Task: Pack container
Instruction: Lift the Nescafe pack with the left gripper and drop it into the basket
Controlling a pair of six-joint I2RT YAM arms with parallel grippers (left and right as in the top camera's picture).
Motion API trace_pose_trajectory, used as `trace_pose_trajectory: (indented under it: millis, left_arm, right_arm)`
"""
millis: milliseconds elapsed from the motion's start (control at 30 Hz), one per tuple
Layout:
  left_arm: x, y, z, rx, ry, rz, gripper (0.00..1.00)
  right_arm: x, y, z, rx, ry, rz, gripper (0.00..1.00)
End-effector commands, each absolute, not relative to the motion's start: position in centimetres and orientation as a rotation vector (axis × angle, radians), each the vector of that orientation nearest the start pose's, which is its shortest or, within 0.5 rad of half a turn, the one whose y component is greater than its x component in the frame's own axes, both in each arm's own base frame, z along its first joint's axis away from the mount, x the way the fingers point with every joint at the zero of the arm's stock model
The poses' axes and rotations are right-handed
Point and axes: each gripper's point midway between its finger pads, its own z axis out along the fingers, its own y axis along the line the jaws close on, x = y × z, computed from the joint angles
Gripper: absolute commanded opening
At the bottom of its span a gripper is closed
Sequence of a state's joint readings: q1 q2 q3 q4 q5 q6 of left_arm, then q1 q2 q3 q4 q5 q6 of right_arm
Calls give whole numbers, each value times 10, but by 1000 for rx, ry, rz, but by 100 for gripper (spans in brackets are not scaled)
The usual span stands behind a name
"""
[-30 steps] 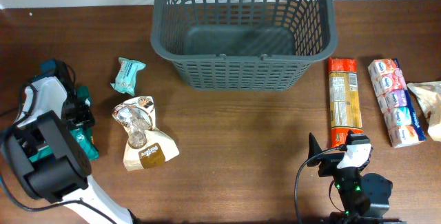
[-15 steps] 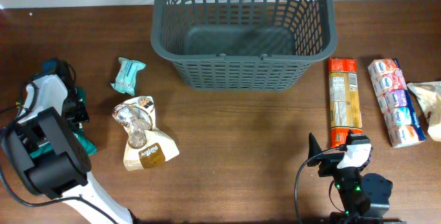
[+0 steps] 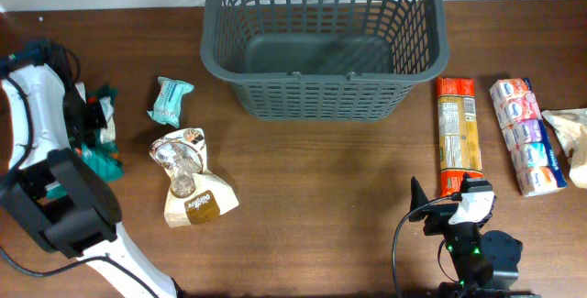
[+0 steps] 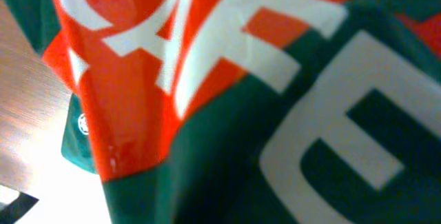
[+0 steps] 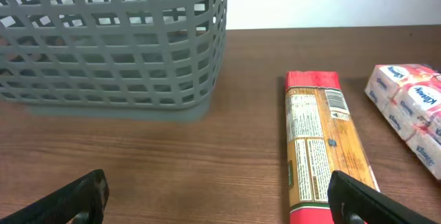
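We see the container (image 3: 321,96), a big dark grey basket with slotted sides, standing upright at the far middle of the wooden table (image 3: 321,206). The left gripper (image 3: 89,119) sits out at the table's left edge, well apart from the container and nearer to us than its front wall. Between the two lie a small pale teal packet (image 3: 170,101) and a brown and white bag (image 3: 188,181). The left gripper looks closed on a green packet (image 4: 289,134). From overhead, the packet's teal ends show on either side of the dark fingers. In the left wrist view the packet's green, orange and white print fills most of the view, so the fingers themselves are hidden from us.

The right gripper (image 5: 217,207) is held up above the table at the near right, spread wide with nothing between its two dark tips. From it the container stands ahead and to the left, apart from the fingers, with its slotted corner clear in the right wrist view. Straight ahead of that gripper lies a long orange pasta packet (image 3: 457,133), just beside the container's right wall. A row of tissue packs (image 3: 525,135) lies further right, and beyond it a beige bag (image 3: 570,137) reaches the table edge
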State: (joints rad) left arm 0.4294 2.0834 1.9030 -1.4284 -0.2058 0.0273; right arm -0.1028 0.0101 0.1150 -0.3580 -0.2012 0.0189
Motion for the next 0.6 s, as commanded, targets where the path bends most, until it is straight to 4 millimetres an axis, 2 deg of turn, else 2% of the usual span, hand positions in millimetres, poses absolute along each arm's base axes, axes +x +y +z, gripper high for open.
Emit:
trace_pose_trajectory:
  millis: [0,67,133,267,400,433,467,567]
  left_arm:
    - [359,196,198,-550,2944,391,2]
    - [364,187,228,-472,2894,413,2]
    - [368,178,243,-406,2872,419,2]
    - [381,146,286,-227,2775,442,2]
    - [401,101,355,-10,2543,541,2]
    - [404,94,365,18,2504,544,2]
    - [411,76,386,87,2420,538,2]
    - [424,33,428,284,2243,533,2]
  right_arm:
    - [230,13,139,-40,1820,134,99]
    - [230,13,139,-40,1820,134,99]
    - [230,13,139,-40,1820,134,99]
    - [230,13,139,-40,1820,134,99]
    - [230,13,139,-40,1820,134,99]
    - [230,13,139,-40,1820,134,99]
    - [230,13,139,-40,1820,134,99]
    - [230,13,139,-40,1820,134,99]
